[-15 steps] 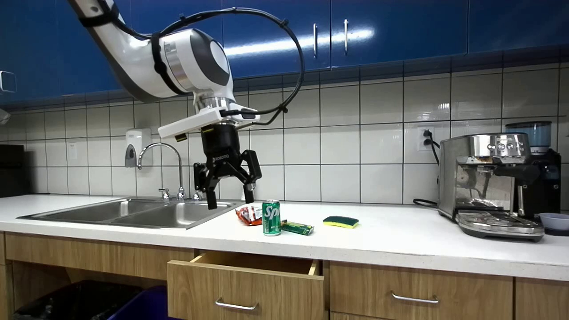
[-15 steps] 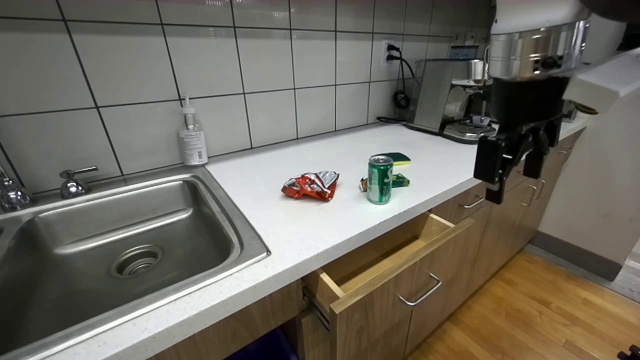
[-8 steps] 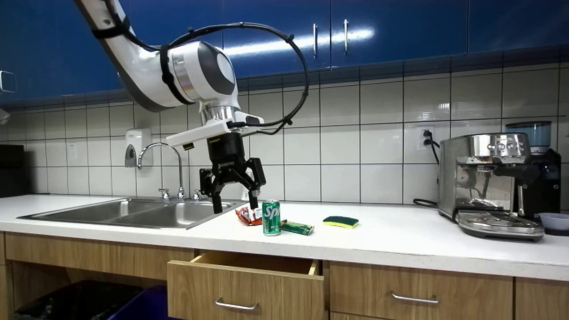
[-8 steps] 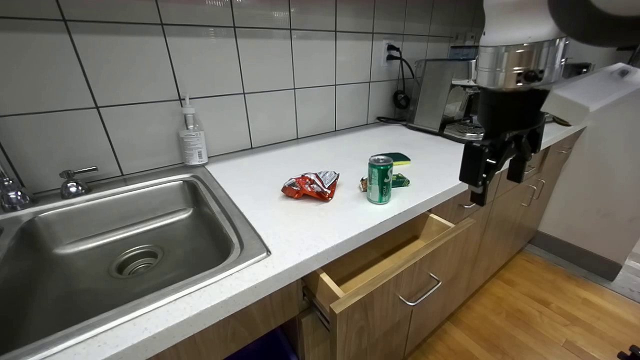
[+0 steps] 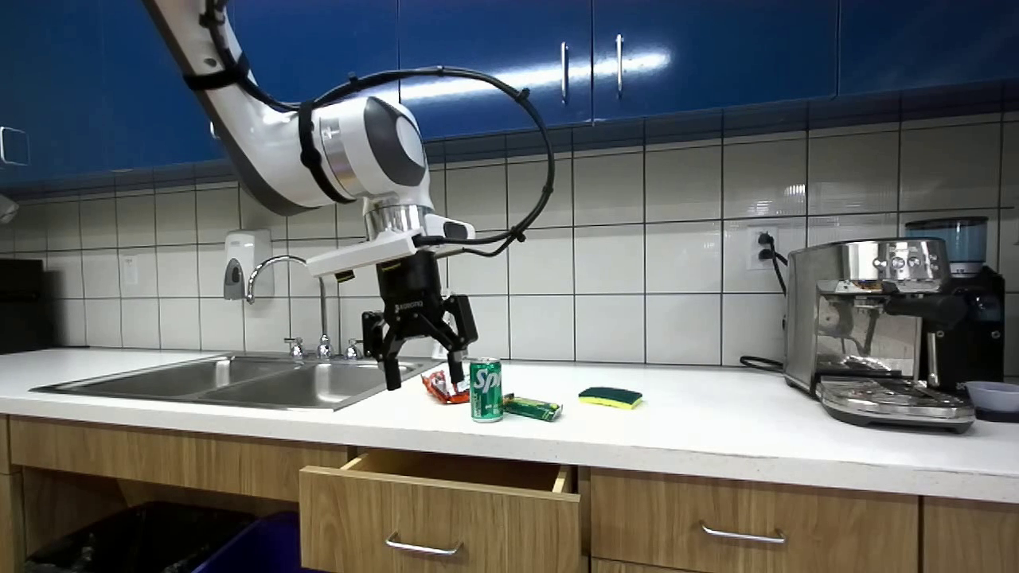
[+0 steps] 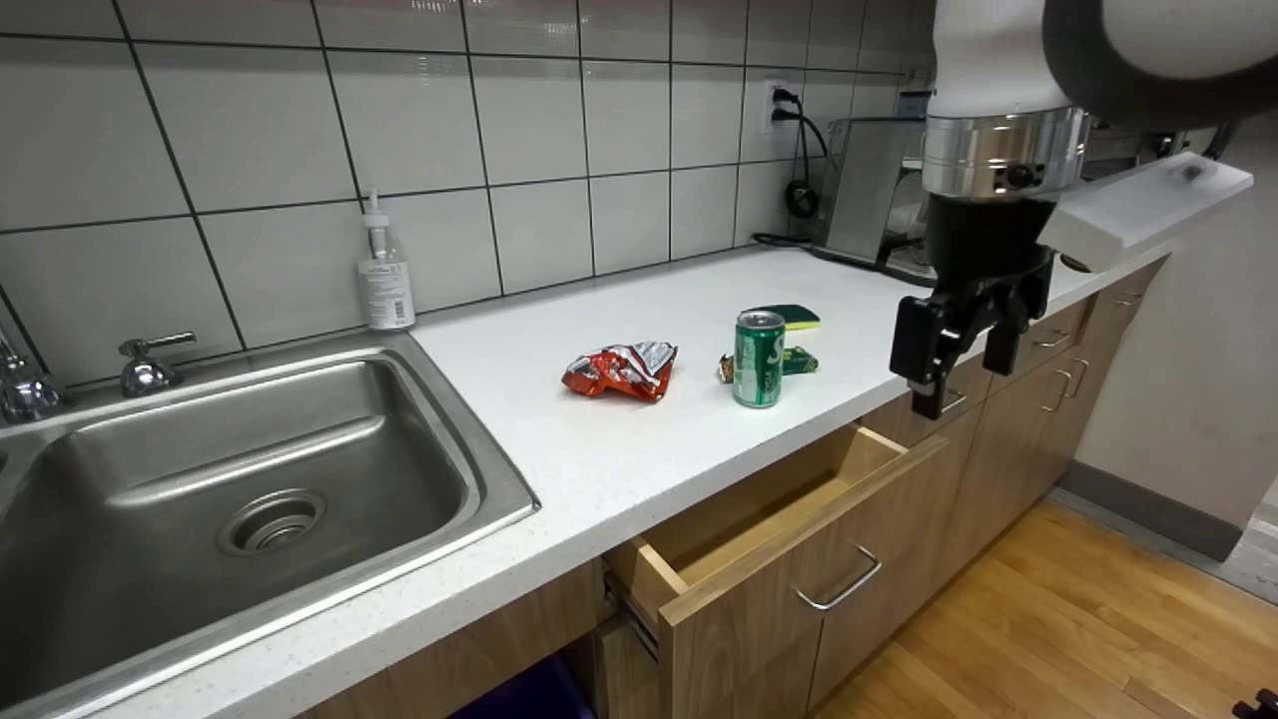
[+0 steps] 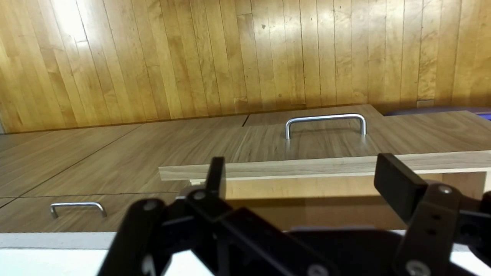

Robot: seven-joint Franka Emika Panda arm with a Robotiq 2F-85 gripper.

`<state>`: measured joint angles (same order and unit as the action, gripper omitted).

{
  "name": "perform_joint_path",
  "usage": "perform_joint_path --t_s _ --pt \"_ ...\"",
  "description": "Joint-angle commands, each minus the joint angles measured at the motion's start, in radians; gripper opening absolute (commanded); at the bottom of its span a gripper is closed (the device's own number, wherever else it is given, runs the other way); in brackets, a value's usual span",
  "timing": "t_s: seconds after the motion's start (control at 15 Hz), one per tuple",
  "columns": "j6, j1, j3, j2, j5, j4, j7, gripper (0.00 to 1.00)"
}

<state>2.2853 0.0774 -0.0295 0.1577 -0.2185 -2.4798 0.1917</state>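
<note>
In an exterior view, my black two-fingered hand (image 5: 424, 380) hangs pointing down above the pulled-out wood-fronted drawer (image 5: 478, 521), fingers (image 5: 392, 374) spread wide with nothing between them. The drawer juts out under the front edge of the white stone-like worktop (image 5: 716, 414), a slim arched metal handle (image 5: 423, 547) across its face. In an exterior view I also see myself out past that edge, well apart from the upright green metal soda can (image 6: 759, 361) and the crumpled red-and-silver foil bag (image 6: 619, 373); I hang above the drawer's top rim (image 6: 804, 526), apart from it. In the wrist view, that rim crosses beyond my parted fingers, and the handle lies farther out, toward the yellow plank floor (image 7: 249, 57). I judge the drawer stiff, fairly light to slide and not fragile; the smooth handle may slip a little, so mid-span looks the surest hold, while the flat wooden rim would give more grip. The worktop's edge runs close on the inner side, tight for turning; outward, over the floor, I have more room.
</note>
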Motion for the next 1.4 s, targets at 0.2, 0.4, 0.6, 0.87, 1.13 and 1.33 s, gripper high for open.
perform_joint_path --t_s 0.2,0.4,0.6,0.87,1.13,1.33 --pt "0.015 -0.014 0.013 -0.063 -0.014 0.05 -0.015 1.0" --pt "0.03 -0.012 0.016 -0.098 -0.022 0.064 -0.012 1.0" --pt "0.045 -0.014 0.023 -0.137 -0.02 0.081 -0.026 1.0" --pt "0.059 -0.016 0.033 -0.192 -0.036 0.113 -0.016 1.0" --pt "0.073 -0.024 0.039 -0.241 -0.036 0.149 -0.018 1.0" --pt "0.071 -0.031 0.044 -0.231 -0.015 0.13 -0.015 1.0"
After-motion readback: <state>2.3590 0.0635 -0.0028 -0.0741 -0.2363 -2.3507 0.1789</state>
